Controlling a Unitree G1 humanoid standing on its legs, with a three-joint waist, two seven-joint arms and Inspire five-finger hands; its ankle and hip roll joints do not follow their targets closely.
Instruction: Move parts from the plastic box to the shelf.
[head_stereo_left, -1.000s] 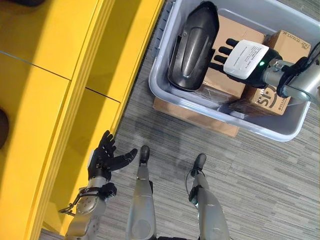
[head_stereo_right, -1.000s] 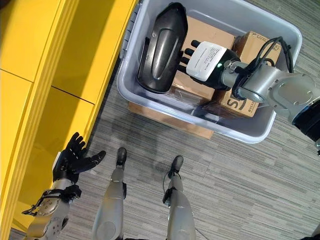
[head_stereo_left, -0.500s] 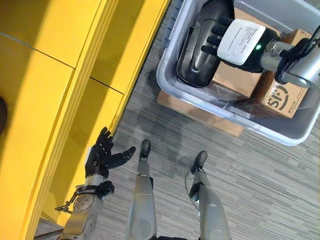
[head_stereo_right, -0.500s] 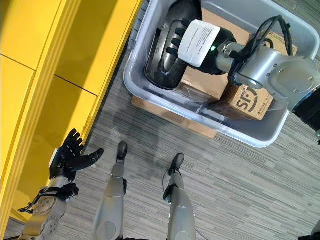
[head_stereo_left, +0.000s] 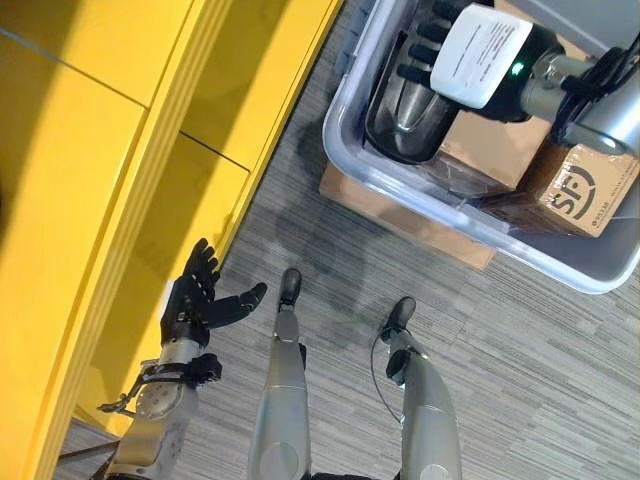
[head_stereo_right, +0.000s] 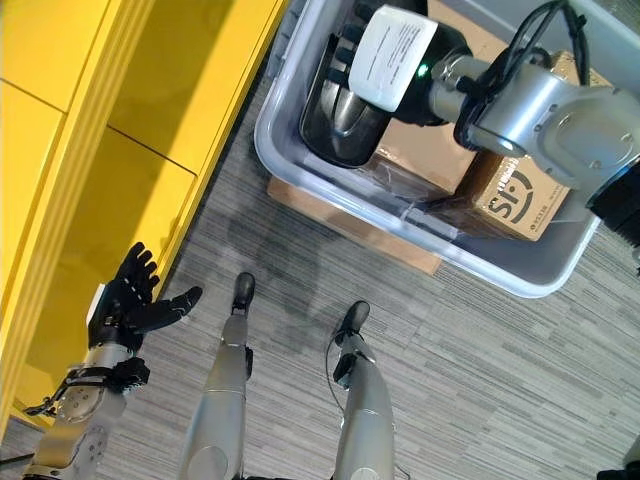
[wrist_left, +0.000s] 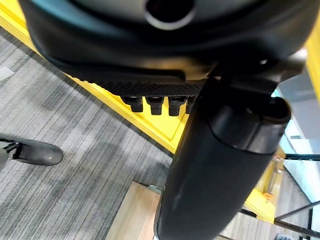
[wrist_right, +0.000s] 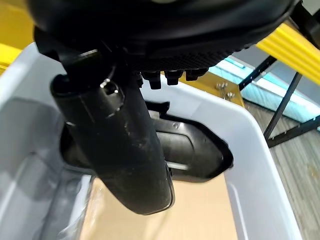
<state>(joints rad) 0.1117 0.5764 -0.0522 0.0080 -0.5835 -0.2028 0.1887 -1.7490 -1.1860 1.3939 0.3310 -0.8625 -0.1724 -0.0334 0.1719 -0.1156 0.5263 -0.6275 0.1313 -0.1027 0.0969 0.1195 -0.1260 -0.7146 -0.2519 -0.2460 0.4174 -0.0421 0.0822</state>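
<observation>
A grey plastic box (head_stereo_left: 348, 105) stands on the floor at the upper right. Inside it lies a glossy black moulded part (head_stereo_left: 402, 112), which also shows in the right wrist view (wrist_right: 192, 146). My right hand (head_stereo_left: 440, 45), with a white cover on its back, reaches into the box. It is open, its fingers straight and spread over the upper end of the black part. I cannot tell if they touch it. My left hand (head_stereo_left: 195, 303) hangs open and holds nothing, low beside the yellow shelf (head_stereo_left: 100, 150).
Two cardboard boxes lie in the plastic box next to the black part, a plain one (head_stereo_left: 490, 150) and a printed one (head_stereo_left: 585, 195). A flat brown board (head_stereo_left: 400, 215) sticks out under the plastic box. Grey carpet lies between the shelf and the box.
My right hand has moved from above the plain cardboard box across to the black part. The camera has shifted. The left hand has kept its pose.
</observation>
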